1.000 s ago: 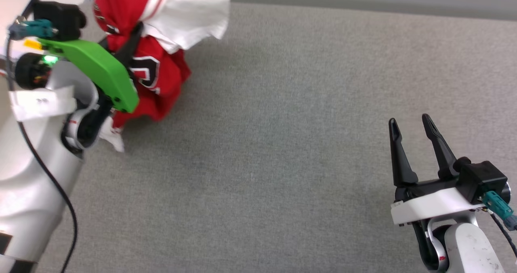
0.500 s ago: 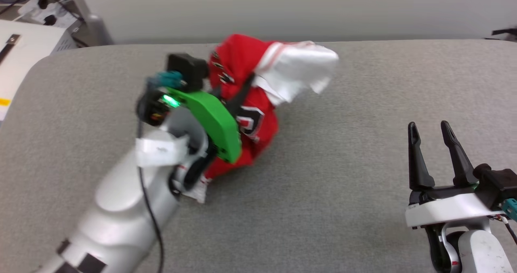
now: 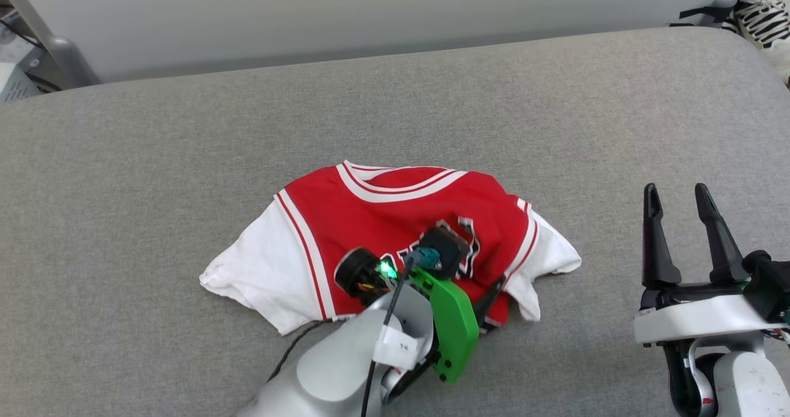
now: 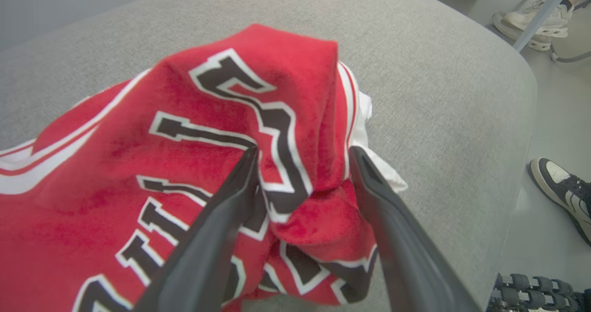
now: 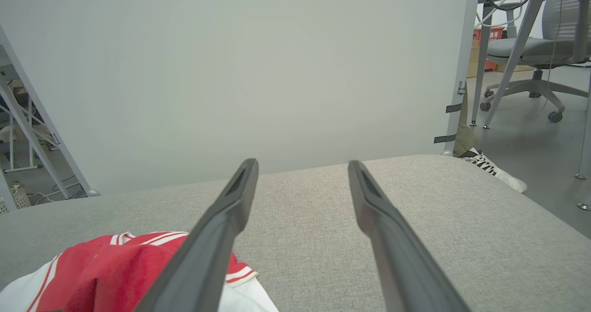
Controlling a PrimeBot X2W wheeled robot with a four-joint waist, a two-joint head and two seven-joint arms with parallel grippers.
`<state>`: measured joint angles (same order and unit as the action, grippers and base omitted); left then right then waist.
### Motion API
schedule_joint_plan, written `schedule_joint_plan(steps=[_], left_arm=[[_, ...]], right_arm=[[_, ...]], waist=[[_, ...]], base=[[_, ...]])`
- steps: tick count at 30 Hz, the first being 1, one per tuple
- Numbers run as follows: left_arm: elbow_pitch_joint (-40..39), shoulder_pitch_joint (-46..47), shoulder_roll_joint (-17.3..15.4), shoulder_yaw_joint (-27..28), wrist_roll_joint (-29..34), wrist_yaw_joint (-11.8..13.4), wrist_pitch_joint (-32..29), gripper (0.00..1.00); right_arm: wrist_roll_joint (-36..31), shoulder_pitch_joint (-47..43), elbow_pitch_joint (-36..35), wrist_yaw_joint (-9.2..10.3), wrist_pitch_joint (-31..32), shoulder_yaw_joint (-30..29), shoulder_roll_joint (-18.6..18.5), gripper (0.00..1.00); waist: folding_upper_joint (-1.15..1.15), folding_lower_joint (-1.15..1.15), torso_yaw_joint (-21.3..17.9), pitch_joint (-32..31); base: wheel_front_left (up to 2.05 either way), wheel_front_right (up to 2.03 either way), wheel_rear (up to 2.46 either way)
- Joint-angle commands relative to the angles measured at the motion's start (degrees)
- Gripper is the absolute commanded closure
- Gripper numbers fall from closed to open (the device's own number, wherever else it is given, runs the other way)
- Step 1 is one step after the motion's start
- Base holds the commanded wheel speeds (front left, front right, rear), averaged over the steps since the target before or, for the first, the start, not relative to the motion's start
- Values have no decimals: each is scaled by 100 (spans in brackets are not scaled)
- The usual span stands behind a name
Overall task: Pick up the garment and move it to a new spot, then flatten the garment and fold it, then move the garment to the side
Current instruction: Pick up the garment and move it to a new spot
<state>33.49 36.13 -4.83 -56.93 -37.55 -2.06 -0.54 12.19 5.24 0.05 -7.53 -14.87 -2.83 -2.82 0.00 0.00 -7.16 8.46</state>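
Note:
The garment, red with white sleeves and a striped collar, lies partly spread on the grey padded surface, collar toward the far side. Its lower edge is rumpled. My left gripper hovers over that lower right edge. In the left wrist view its fingers stand apart, open, with a bunched fold of the garment loose between them. The right gripper waits open and empty to the right, apart from the cloth. From the right wrist, the open gripper points at the wall, the garment at lower left.
A pale wall panel backs the surface. The surface's rounded right edge drops to the floor, where a person's shoes stand. A striped shoe and a metal leg sit beyond the corners. An office chair is behind.
The head camera swung across the surface. The garment, held up bunched in my left gripper, now lies spread on the surface, and the left gripper has opened. The right gripper stays open.

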Motion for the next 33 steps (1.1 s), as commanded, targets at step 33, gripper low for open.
schedule_joint_plan(steps=[33], left_arm=[[-1124, -1037, -1694, 1448, -541, 559, 1539, 0]], right_arm=[[-172, -561, 425, 4, -13, -214, -6, 0]], waist=[[0, 0, 1183, -838]], base=[[0, 0, 0]])
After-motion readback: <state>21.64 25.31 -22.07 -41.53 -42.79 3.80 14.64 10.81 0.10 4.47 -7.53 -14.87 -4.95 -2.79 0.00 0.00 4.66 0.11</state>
